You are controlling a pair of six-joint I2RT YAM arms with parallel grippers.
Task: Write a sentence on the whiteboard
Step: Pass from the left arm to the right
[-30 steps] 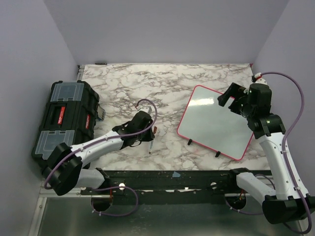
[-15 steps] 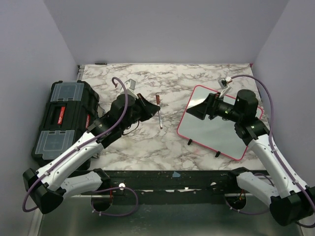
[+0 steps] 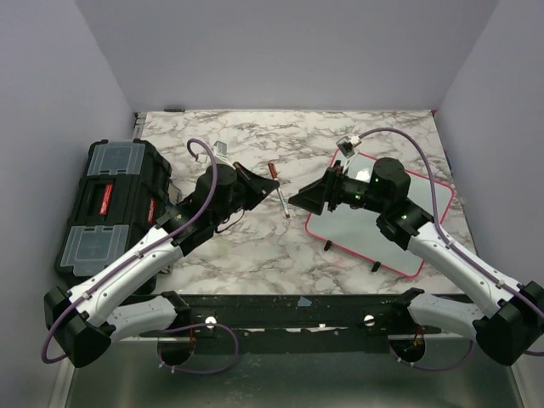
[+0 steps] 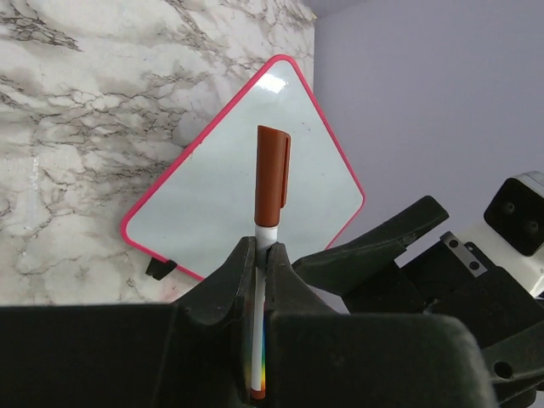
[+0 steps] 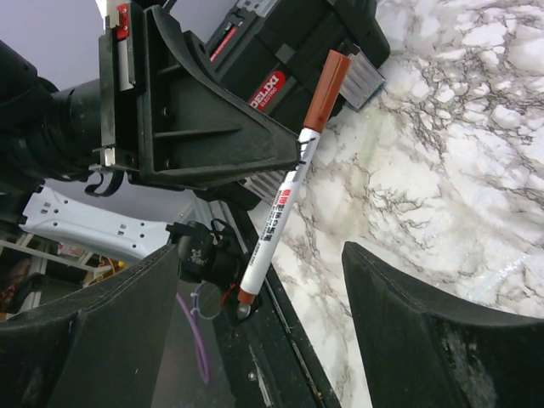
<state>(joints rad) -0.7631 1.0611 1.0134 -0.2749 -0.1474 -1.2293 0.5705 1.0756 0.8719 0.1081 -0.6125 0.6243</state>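
Observation:
My left gripper (image 3: 274,189) (image 4: 263,251) is shut on a white marker (image 3: 280,190) (image 4: 259,314) (image 5: 285,200) with a red-brown cap (image 4: 270,170) (image 5: 327,81), and holds it above the table's middle. My right gripper (image 3: 294,201) (image 5: 262,251) is open and faces it from the right. The marker's tail end lies just in front of the right fingers (image 5: 102,331) without touching them. The whiteboard (image 3: 387,217) (image 4: 221,200), pink-framed, lies flat on the right under the right arm. Its surface is blank, so the sentence is out of view.
A black toolbox (image 3: 110,208) (image 5: 289,47) stands at the table's left edge. The marble table (image 3: 255,136) is walled at the back and sides. A black rail (image 3: 297,310) runs along the near edge. The board's two black feet (image 3: 328,246) point towards the rail.
The left arm lifted the marker off the table and carried it almost straight up. The right arm swung left from the board's far corner to the marker, its jaws narrowing slightly.

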